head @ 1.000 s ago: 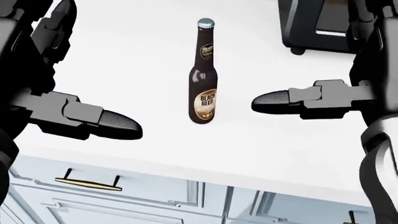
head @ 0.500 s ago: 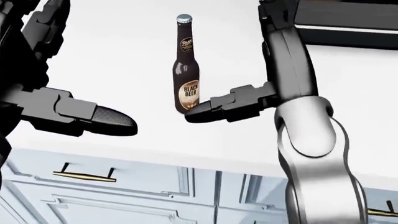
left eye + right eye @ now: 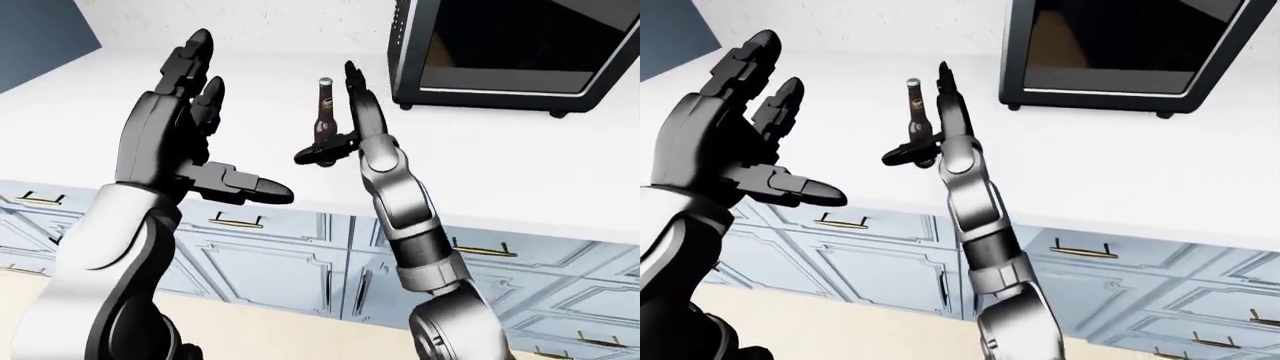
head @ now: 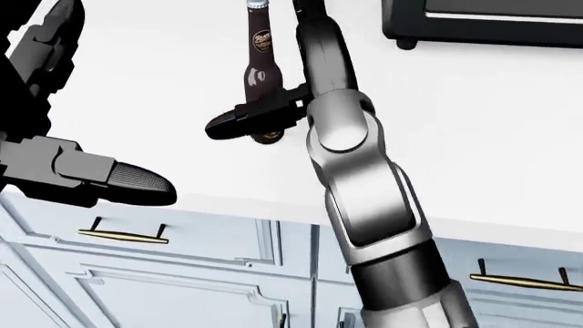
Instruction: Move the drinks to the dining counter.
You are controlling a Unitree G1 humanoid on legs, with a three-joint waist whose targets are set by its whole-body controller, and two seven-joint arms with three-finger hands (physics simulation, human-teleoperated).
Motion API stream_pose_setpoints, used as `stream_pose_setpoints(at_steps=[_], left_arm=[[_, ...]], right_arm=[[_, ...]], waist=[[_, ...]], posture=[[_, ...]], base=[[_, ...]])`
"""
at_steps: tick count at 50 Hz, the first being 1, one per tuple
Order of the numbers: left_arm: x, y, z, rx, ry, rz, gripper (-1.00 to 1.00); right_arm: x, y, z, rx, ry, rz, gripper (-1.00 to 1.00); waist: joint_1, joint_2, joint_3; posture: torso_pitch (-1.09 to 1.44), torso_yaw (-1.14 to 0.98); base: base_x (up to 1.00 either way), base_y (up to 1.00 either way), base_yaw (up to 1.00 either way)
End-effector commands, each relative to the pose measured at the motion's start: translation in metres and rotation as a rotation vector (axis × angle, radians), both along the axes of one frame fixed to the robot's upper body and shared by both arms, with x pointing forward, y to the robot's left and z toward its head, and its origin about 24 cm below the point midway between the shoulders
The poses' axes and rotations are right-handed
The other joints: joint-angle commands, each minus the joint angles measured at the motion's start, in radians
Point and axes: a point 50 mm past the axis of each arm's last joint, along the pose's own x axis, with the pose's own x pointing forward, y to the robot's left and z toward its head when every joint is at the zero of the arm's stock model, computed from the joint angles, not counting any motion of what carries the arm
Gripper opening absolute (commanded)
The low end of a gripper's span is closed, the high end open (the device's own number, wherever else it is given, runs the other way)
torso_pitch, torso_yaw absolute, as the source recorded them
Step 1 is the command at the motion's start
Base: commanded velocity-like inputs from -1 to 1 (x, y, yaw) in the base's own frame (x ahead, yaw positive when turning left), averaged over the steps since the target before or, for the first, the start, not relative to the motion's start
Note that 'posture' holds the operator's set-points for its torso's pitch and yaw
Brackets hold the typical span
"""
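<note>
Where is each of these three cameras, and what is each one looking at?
Head view: on the head, looking steeply down at the white counter; right hand beside the beer bottle.
Left-eye view: head-mounted, looking over both arms; open left hand raised.
Right-eye view: nearly the same, shifted sideways.
All three share the bottle and the black oven.
</note>
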Motion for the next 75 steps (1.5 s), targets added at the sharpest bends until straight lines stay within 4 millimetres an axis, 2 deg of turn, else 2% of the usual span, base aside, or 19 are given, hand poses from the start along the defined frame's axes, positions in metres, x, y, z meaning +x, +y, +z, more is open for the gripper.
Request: stream_pose_setpoints(at_steps=[1, 16, 17, 20, 22, 24, 28, 34, 47, 57, 63, 65, 66, 67, 68, 70, 71, 73, 75], left_arm=[[-0.005, 0.001, 0.011, 0.001, -0.076, 0.005, 1.0], [-0.008, 0.003, 0.015, 0.014, -0.081, 0.007, 1.0], [-0.007, 0.003, 0.015, 0.014, -0.081, 0.007, 1.0], [-0.007, 0.003, 0.014, 0.013, -0.079, 0.007, 1.0], [-0.007, 0.003, 0.013, 0.013, -0.079, 0.008, 1.0], [-0.007, 0.003, 0.013, 0.013, -0.079, 0.007, 1.0], [-0.008, 0.003, 0.013, 0.011, -0.079, 0.009, 1.0], [-0.008, 0.004, 0.012, 0.012, -0.079, 0.011, 1.0], [-0.009, 0.004, 0.012, 0.016, -0.078, 0.013, 1.0], [-0.008, 0.004, 0.017, 0.013, -0.083, 0.015, 1.0], [-0.009, 0.003, 0.017, 0.005, -0.086, 0.016, 1.0], [-0.009, 0.002, 0.018, 0.006, -0.086, 0.014, 1.0], [-0.009, 0.002, 0.018, 0.005, -0.087, 0.015, 1.0], [-0.009, 0.002, 0.018, 0.005, -0.087, 0.014, 1.0], [-0.009, 0.002, 0.018, 0.006, -0.087, 0.014, 1.0], [-0.009, 0.001, 0.019, 0.007, -0.087, 0.012, 1.0], [-0.009, 0.001, 0.02, 0.007, -0.088, 0.013, 1.0], [-0.01, 0.001, 0.021, 0.008, -0.09, 0.012, 1.0], [-0.01, 0.001, 0.021, 0.008, -0.091, 0.012, 1.0]], right_arm=[[0.0, 0.004, 0.019, 0.018, -0.097, 0.004, 1.0], [0.025, 0.007, 0.001, 0.021, -0.046, -0.015, 0.99], [0.026, 0.007, 0.0, 0.021, -0.045, -0.014, 0.8], [0.026, 0.008, -0.001, 0.017, -0.042, -0.012, 0.67], [0.027, 0.008, -0.002, 0.014, -0.042, -0.012, 0.43], [0.027, 0.009, -0.005, 0.01, -0.04, -0.012, 0.44], [0.027, 0.011, -0.011, 0.002, -0.036, -0.007, 0.24], [0.027, 0.006, -0.011, 0.01, -0.041, -0.013, -1.0], [0.022, -0.006, 0.006, 0.079, -0.1, -0.028, -1.0], [0.001, -0.025, 0.052, 0.163, -0.145, -0.006, -1.0], [-0.012, -0.027, 0.058, 0.179, -0.156, 0.025, -1.0], [-0.012, -0.029, 0.06, 0.181, -0.164, 0.028, -1.0], [-0.012, -0.029, 0.06, 0.181, -0.164, 0.026, -1.0], [-0.013, -0.028, 0.059, 0.178, -0.165, 0.029, -1.0], [-0.013, -0.028, 0.059, 0.176, -0.165, 0.031, -1.0], [-0.014, -0.028, 0.058, 0.178, -0.168, 0.033, -1.0], [-0.015, -0.027, 0.059, 0.173, -0.171, 0.039, -1.0], [-0.016, -0.026, 0.06, 0.174, -0.176, 0.045, -1.0], [-0.018, -0.026, 0.062, 0.198, -0.175, 0.055, -1.0]], waist=[[-0.001, 0.005, -0.024], [0.0, 0.008, -0.03], [-0.001, 0.008, -0.03], [-0.001, 0.008, -0.03], [-0.001, 0.007, -0.03], [-0.001, 0.007, -0.03], [-0.001, 0.007, -0.03], [0.0, 0.007, -0.029], [0.004, 0.003, -0.025], [0.008, -0.005, -0.019], [0.006, -0.006, -0.016], [0.005, -0.006, -0.018], [0.004, -0.001, -0.039], [-0.001, -0.003, -0.034], [0.001, -0.026, -0.056], [-0.001, -0.065, -0.056], [-0.001, -0.068, -0.061], [0.005, -0.075, -0.047], [0.033, -0.056, -0.018]], posture=[[0.0, 0.0], [0.0, 0.0], [0.0, 0.0], [0.0, 0.0], [0.0, 0.0], [0.0, 0.0], [0.0, 0.0], [0.0, 0.0], [0.0, 0.0], [0.0, 0.0], [0.0, 0.0], [0.0, 0.0], [0.0, 0.0], [0.0, 0.0], [0.0, 0.0], [0.0, 0.0], [0.0, 0.0], [0.0, 0.0], [0.0, 0.0]], base=[[0.0, 0.0, 0.0], [0.0, 0.0, 0.0], [0.0, 0.0, 0.0], [0.0, 0.0, 0.0], [0.0, 0.0, 0.0], [0.0, 0.0, 0.0], [0.0, 0.0, 0.0], [0.0, 0.0, 0.0], [0.0, 0.0, 0.0], [0.0, 0.0, 0.0], [0.0, 0.0, 0.0], [0.0, 0.0, 0.0], [-0.05, 0.02, 0.0], [-0.55, 0.26, 0.0], [-0.7, 0.35, 0.0], [-0.77, 0.42, 0.0], [-0.77, 0.63, 0.0], [-0.7, 0.93, 0.0], [-0.45, 0.5, 0.5]])
